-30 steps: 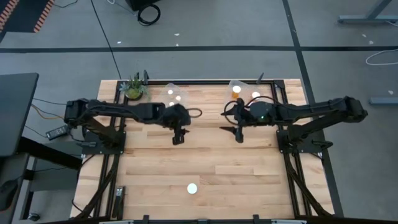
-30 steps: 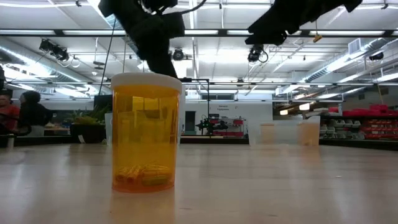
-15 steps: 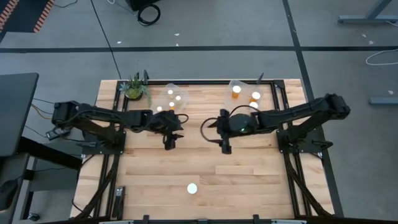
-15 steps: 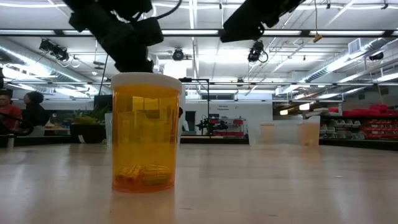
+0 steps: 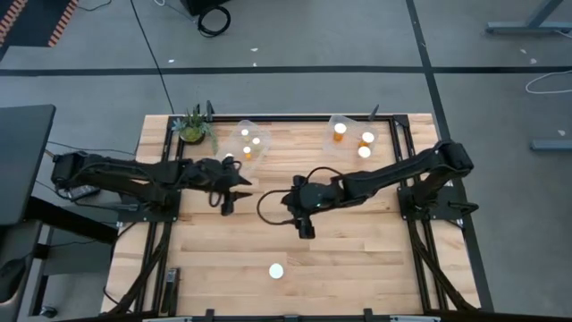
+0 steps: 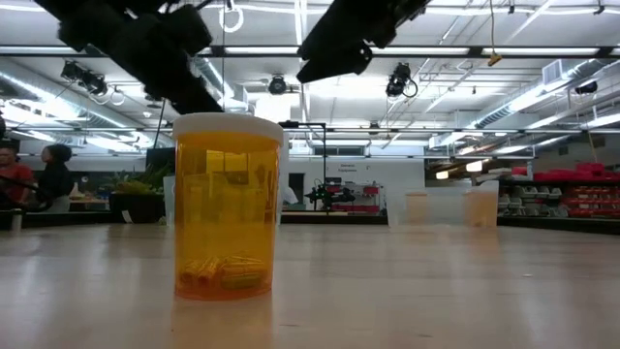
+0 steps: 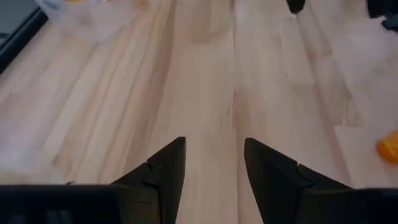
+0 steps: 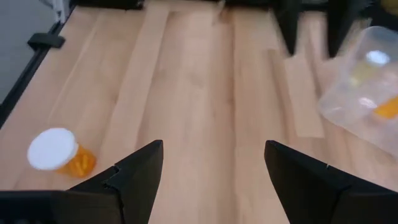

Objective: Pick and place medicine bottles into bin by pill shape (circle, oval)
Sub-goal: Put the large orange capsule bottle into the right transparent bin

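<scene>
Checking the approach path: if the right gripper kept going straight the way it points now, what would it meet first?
Probably bare table. The open right gripper points toward the left side of the table, and the lone medicine bottle sits off to one side of that line.

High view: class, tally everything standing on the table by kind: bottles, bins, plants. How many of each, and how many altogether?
Medicine bottles: 8 (7 at the bins, 1 alone near the table's front)
Clear bins: 2
Potted plant: 1
Total: 11
</scene>
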Controlling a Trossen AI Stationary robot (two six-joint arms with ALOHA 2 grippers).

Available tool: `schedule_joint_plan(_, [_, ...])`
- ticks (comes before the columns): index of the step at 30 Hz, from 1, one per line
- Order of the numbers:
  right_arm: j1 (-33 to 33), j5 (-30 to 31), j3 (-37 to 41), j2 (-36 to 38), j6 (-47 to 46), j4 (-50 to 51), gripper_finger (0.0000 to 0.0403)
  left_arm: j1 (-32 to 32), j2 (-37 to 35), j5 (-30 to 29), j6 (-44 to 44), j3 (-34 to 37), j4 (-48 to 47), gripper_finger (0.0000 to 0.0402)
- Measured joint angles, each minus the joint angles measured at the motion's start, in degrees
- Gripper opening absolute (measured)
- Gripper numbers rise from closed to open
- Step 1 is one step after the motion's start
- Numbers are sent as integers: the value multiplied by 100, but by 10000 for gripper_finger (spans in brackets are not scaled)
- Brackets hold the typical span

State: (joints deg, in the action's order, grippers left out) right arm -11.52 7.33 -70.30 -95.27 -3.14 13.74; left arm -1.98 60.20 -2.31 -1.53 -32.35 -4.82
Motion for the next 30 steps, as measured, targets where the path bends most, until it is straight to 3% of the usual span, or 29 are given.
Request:
schedule_joint_plan(16, [-447, -179, -1532, -963, 82, 549, 287, 374, -1869, -111, -244, 1099, 261, 172])
schedule_joint_plan(30, [-521, 221, -1633, -331, 340, 841, 287, 524, -2364, -267, -391, 1112, 197, 172])
